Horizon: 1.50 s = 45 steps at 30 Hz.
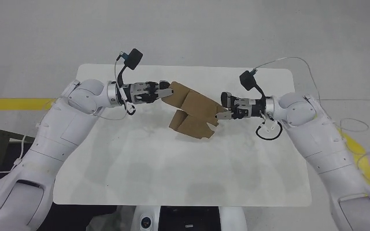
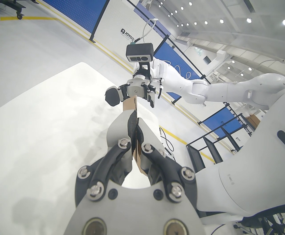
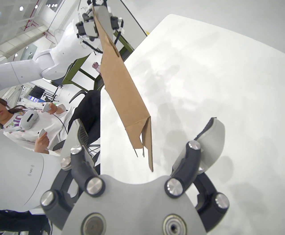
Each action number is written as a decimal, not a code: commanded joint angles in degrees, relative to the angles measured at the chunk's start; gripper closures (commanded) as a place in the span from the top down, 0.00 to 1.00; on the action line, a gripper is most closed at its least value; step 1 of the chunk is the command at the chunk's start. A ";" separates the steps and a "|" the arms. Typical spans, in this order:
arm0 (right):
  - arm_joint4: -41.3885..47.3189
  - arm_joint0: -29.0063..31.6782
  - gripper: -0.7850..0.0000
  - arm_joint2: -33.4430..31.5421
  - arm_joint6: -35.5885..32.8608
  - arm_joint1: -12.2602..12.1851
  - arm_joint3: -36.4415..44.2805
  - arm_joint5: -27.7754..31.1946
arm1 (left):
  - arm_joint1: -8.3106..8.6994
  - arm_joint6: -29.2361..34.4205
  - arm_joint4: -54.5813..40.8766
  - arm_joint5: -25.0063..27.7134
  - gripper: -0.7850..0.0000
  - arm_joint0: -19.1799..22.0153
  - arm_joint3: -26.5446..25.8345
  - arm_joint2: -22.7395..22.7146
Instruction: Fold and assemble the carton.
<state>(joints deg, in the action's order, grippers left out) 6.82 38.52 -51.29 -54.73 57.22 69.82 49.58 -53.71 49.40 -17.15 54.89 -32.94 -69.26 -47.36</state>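
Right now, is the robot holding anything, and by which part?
The left gripper pinches the brown carton by one end. The right gripper is open, its fingers either side of the other end, not gripping.

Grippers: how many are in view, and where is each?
2. The left gripper is shut on one end of the carton; the right gripper stands open around its other end.

White worktop [image 1: 173, 173] stood on pale grey floor [image 1: 46, 34] marked with a yellow line [image 1: 20, 104]. Blue wall panels [image 2: 78, 11] and black racks [image 2: 196, 155] stood behind; rows of ceiling spotlights [image 2: 221, 21] were lit.
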 commanded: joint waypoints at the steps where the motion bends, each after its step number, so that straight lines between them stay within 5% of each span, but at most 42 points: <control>1: 0.96 -1.01 1.00 3.01 1.21 -0.90 0.14 1.21 | 0.20 -0.11 -0.48 0.10 0.00 0.22 -0.10 0.35; 7: 3.27 -4.78 1.00 11.05 5.53 -3.27 -1.46 5.52 | 0.68 -0.31 -1.81 0.31 0.00 0.77 -0.52 1.73; 9: 3.77 -6.08 0.81 13.57 6.86 -3.88 -2.25 6.86 | 0.83 -0.36 -2.11 0.35 0.00 1.00 -0.53 2.12; 11: 4.46 -7.32 0.49 15.98 8.20 -4.40 -2.96 8.19 | 0.97 -0.44 -2.48 0.44 0.00 1.15 -0.51 2.52; 19: 9.83 -10.65 0.33 21.34 8.44 -5.87 -3.53 8.42 | 1.43 -0.70 -3.63 0.70 0.00 1.92 -0.38 3.85; 25: 12.69 -11.44 0.03 22.71 8.44 -6.49 -3.34 8.42 | 1.69 -0.93 -4.23 0.92 0.00 2.42 -0.22 4.67; 28: 13.56 -11.63 0.00 23.04 8.44 -6.72 -3.11 8.42 | 1.88 -1.23 -3.98 1.23 0.01 2.65 -0.01 5.07; 29: 13.96 -11.65 0.00 23.09 8.44 -6.78 -2.94 8.42 | 1.94 -1.36 -3.95 1.36 0.16 2.72 0.07 5.18; 30: 14.33 -11.63 0.00 23.14 8.44 -6.85 -2.87 8.42 | 1.99 -1.52 -3.88 1.51 0.43 2.80 0.17 5.26; 31: 14.64 -11.63 0.00 23.16 8.44 -6.91 -2.79 8.42 | 2.05 -1.67 -3.66 1.66 0.82 2.88 0.27 5.32; 32: 15.05 -11.59 0.00 23.19 8.44 -6.96 -2.73 8.42 | 2.11 -1.92 -3.47 1.92 1.00 2.95 0.35 5.34; 45: 22.24 -12.35 0.00 25.76 8.44 -6.75 -6.49 8.42 | 2.76 -3.37 -2.15 3.11 1.00 2.49 2.33 2.14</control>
<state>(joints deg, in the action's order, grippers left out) 27.99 26.30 -25.71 -46.29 50.38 63.79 58.00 -50.96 46.06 -19.47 58.00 -30.04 -66.74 -44.97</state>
